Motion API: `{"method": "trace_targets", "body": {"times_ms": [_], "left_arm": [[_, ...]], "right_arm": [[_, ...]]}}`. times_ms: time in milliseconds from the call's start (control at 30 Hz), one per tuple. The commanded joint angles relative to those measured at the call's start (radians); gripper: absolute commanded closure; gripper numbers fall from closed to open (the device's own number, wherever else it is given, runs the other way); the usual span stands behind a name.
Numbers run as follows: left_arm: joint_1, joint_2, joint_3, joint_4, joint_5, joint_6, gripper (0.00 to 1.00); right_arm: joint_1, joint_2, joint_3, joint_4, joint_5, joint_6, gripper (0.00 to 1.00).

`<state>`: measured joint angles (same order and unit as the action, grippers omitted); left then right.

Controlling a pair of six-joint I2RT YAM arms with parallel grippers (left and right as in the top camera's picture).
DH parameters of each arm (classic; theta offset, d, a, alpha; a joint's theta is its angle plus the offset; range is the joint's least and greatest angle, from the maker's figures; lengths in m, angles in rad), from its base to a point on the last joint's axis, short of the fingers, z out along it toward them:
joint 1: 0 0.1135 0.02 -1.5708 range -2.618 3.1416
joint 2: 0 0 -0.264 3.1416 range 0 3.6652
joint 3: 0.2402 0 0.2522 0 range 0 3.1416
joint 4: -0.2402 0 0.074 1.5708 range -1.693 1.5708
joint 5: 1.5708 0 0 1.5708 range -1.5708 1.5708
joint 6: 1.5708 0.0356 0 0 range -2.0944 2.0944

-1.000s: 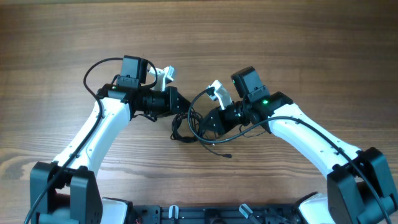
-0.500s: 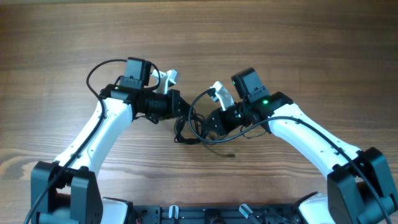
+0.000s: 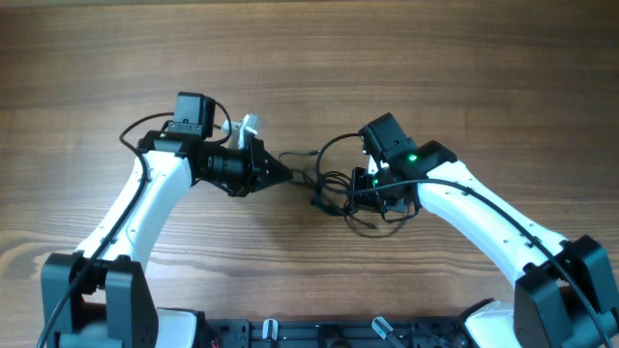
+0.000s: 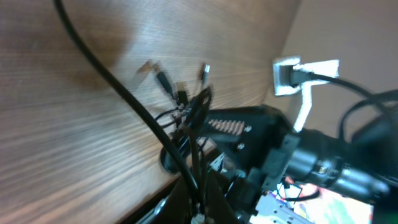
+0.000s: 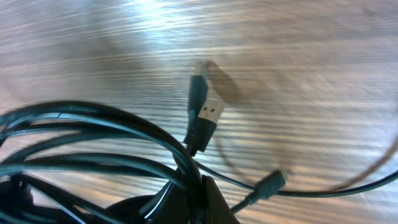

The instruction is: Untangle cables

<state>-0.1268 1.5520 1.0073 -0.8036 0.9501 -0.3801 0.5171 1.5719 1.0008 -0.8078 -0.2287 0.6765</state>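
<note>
Left gripper (image 3: 282, 175) clenched on a strand of the cables (image 3: 329, 184), tip pointing right in the overhead view. Right gripper (image 3: 360, 189) also clamped on the cables, at the right edge of the bundle, tip pointing left and down. Both sit near frame centre, close together but not touching, with the bundle between them on the table (image 3: 309, 58).

Overhead: the bundle's long axis runs left-right, from the left gripper's tip across to the right gripper. One loop (image 3: 338, 143) arches up toward the upper right, beside the right wrist. A thin tail (image 3: 360, 226) curves off below the bundle. Plug types are too small to tell here, and the jaws are hidden by the gripper bodies.

Left wrist view adds the strands coming up out of the bottom centre of the frame, where the left fingers are mostly cut off, and fanning toward the upper middle. Two plug ends (image 4: 163, 79) point up and left, lying on the wood. Right arm (image 4: 323, 162) fills the right side, with its black front part right behind the tangle. One thick black line crosses from the upper left corner down to the bottom centre.

Right wrist view adds close detail: several strands sweep in from the left edge and converge at the fingers at bottom centre. USB plug (image 5: 202, 118) stands near upright at mid frame, metal end pointing up and slightly right. Small plug (image 5: 272, 180) at lower right, on a thin wire running to the right edge. Which strand belongs to which plug, cannot tell.
</note>
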Motion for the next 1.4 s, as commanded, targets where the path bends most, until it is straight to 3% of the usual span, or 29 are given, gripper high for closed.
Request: {"method": "trace_targets", "body": {"times_ms": [0, 67, 100, 200, 267, 467, 600, 700, 867, 1033, 1100, 1200, 1367], "left_arm": [[0.008, -0.026, 0.012, -0.024, -0.044, 0.006, 0.96], [-0.004, -0.025, 0.012, 0.001, -0.046, 0.005, 0.95], [-0.007, -0.025, 0.012, 0.026, -0.046, 0.005, 0.88], [-0.007, -0.025, 0.012, 0.088, -0.046, 0.005, 0.45], [-0.007, -0.025, 0.012, 0.096, -0.047, 0.006, 0.36], [-0.007, -0.025, 0.011, 0.03, -0.168, 0.006, 0.41], [-0.007, -0.025, 0.007, 0.018, -0.209, 0.006, 0.42], [-0.007, -0.025, 0.007, 0.036, -0.208, 0.006, 0.55], [-0.023, -0.025, 0.007, 0.09, -0.208, 0.006, 0.6], [-0.146, -0.01, 0.006, 0.13, -0.336, 0.01, 0.6], [-0.189, 0.0, 0.006, 0.144, -0.36, 0.009, 0.69], [-0.194, 0.0, 0.006, 0.146, -0.377, 0.01, 0.96], [-0.121, -0.009, 0.009, 0.168, -0.409, 0.009, 0.96]], "right_arm": [[-0.019, 0.003, -0.021, -0.054, 0.257, 0.109, 0.96], [-0.019, 0.003, -0.021, -0.035, 0.182, 0.045, 0.96], [-0.019, 0.003, -0.021, -0.006, 0.095, -0.047, 0.96], [-0.019, 0.003, -0.021, 0.046, -0.142, -0.212, 0.96], [-0.019, 0.003, -0.021, 0.092, -0.307, -0.295, 0.96], [-0.019, 0.003, -0.021, 0.225, -0.655, -0.415, 0.96], [-0.019, 0.003, -0.021, 0.227, -0.657, -0.416, 0.96], [-0.019, 0.003, -0.021, 0.227, -0.657, -0.415, 0.96], [-0.019, 0.003, -0.021, 0.228, -0.657, -0.415, 0.96], [-0.019, 0.003, -0.021, 0.227, -0.657, -0.415, 0.96], [-0.019, 0.003, -0.021, 0.227, -0.657, -0.415, 0.96], [-0.019, 0.003, -0.021, 0.227, -0.657, -0.415, 0.96], [-0.019, 0.003, -0.021, 0.226, -0.65, -0.415, 0.96]]}}
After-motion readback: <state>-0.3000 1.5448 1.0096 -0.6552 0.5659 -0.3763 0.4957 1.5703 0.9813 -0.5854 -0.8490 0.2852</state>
